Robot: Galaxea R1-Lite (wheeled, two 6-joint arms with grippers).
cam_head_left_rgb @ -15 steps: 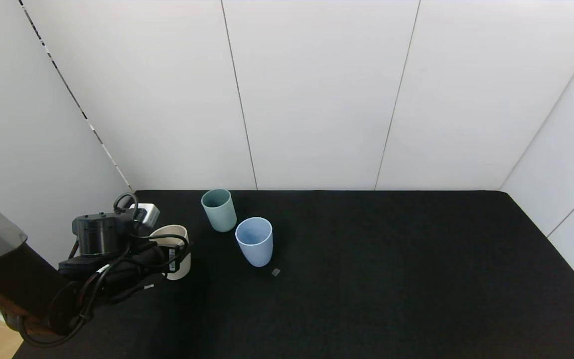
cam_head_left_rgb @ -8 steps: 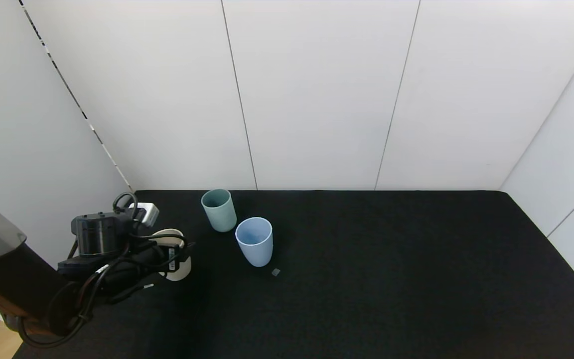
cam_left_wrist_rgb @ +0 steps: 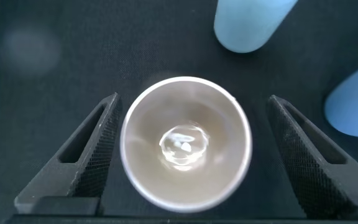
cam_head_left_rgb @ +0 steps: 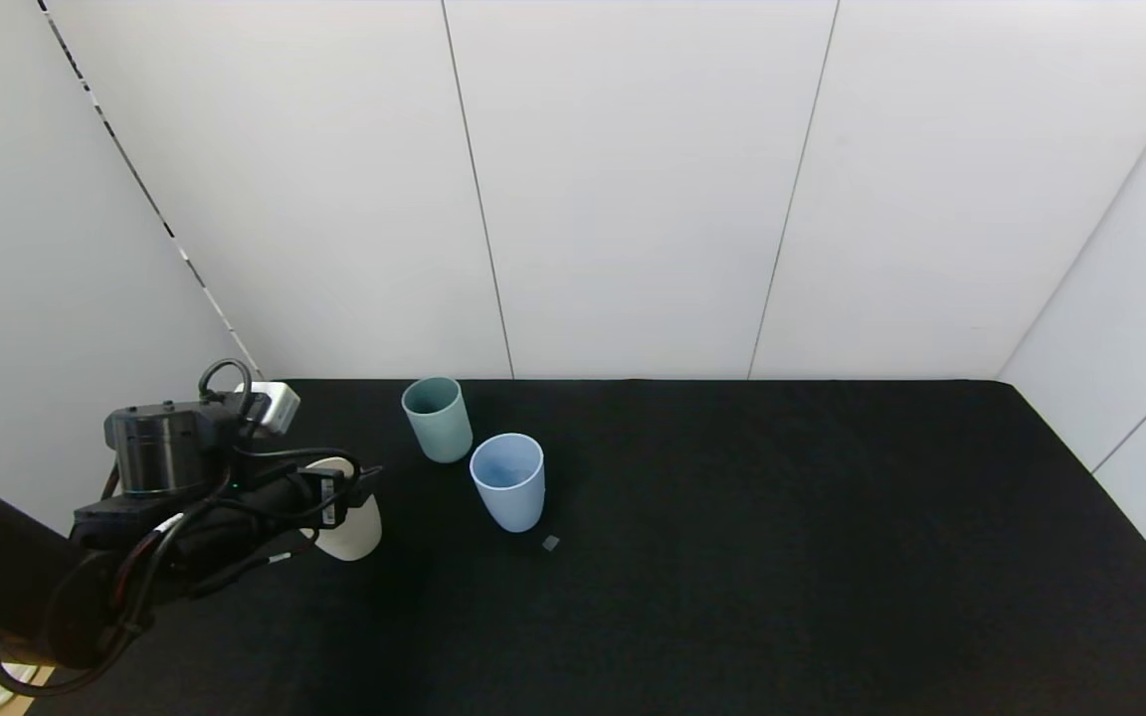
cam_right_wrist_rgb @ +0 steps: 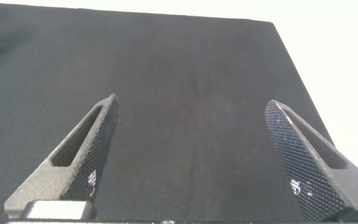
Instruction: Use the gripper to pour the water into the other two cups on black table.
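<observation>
Sage green cup and light blue cup stand upright, adjacent.

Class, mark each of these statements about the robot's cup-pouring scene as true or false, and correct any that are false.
1. The left gripper has its fingers on either side of the cream cup. True.
2. The left gripper is clamped tight on the cream cup. False: in the left wrist view there is a gap between one finger and the cup wall, so it is open.
3. The green cup and the blue cup stand upright on the black table. True.
4. The blue cup stands nearer the back wall than the green cup. False: the green cup is nearer the wall.
5. The right gripper holds a cup. False: it is open over bare table.
</observation>
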